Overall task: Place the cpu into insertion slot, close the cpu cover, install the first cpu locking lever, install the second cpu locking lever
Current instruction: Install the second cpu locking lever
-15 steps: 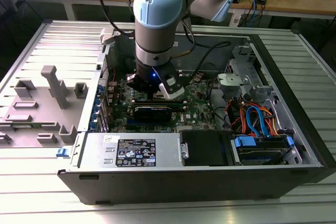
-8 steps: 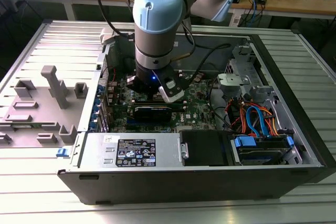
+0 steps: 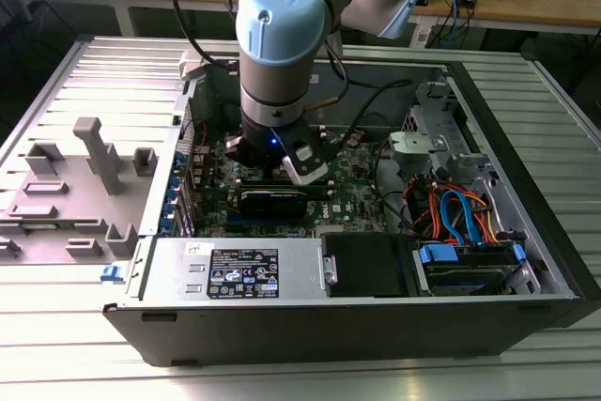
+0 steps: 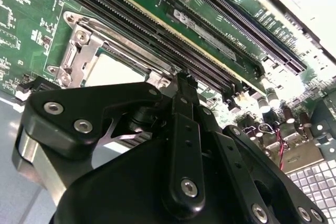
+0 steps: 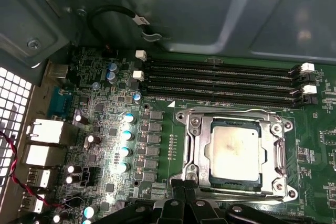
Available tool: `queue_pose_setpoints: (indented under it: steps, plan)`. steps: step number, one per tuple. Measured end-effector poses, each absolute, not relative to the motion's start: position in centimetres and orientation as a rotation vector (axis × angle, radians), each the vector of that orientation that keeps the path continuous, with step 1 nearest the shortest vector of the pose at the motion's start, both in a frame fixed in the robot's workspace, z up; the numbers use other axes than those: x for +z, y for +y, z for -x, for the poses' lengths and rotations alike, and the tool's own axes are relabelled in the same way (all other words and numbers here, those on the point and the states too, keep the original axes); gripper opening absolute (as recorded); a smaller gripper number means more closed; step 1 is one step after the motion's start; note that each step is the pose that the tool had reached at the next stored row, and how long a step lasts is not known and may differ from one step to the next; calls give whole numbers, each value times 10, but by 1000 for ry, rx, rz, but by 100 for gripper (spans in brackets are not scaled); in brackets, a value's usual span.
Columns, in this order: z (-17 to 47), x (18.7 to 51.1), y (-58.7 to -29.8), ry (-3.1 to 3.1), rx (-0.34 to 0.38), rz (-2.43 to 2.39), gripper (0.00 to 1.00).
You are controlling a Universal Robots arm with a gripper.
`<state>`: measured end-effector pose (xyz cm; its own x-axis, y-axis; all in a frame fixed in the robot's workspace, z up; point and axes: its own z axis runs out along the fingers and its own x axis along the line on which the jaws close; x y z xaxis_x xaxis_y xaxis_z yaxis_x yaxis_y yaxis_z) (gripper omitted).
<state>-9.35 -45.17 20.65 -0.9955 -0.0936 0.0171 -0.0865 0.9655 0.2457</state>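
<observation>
Silvery metal frames the cpu [image 5: 234, 153], which lies seated in the insertion slot [image 5: 206, 153] with the cpu cover [image 5: 195, 145] down flat around it, its window showing the dull grey chip top. My gripper [image 5: 185, 203] hangs just beside the socket's edge in the first wrist view, low over the green motherboard [image 5: 157, 145] inside the open computer case [image 3: 526, 176]. My fingers are pressed together. Long black memory slots [image 5: 220, 82] run alongside the socket.
</observation>
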Motion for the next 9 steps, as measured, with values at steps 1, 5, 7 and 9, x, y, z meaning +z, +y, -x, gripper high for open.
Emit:
queue_pose_setpoints:
  steps: [1,5,7,9]
  plan:
    - [94,206,-452,-3086,-387,-142,11]
    - [94,204,-452,-3084,-400,-142,11]
    - [94,203,-452,-3084,-405,-142,11]
    - [94,202,-452,-3083,-417,-142,11]
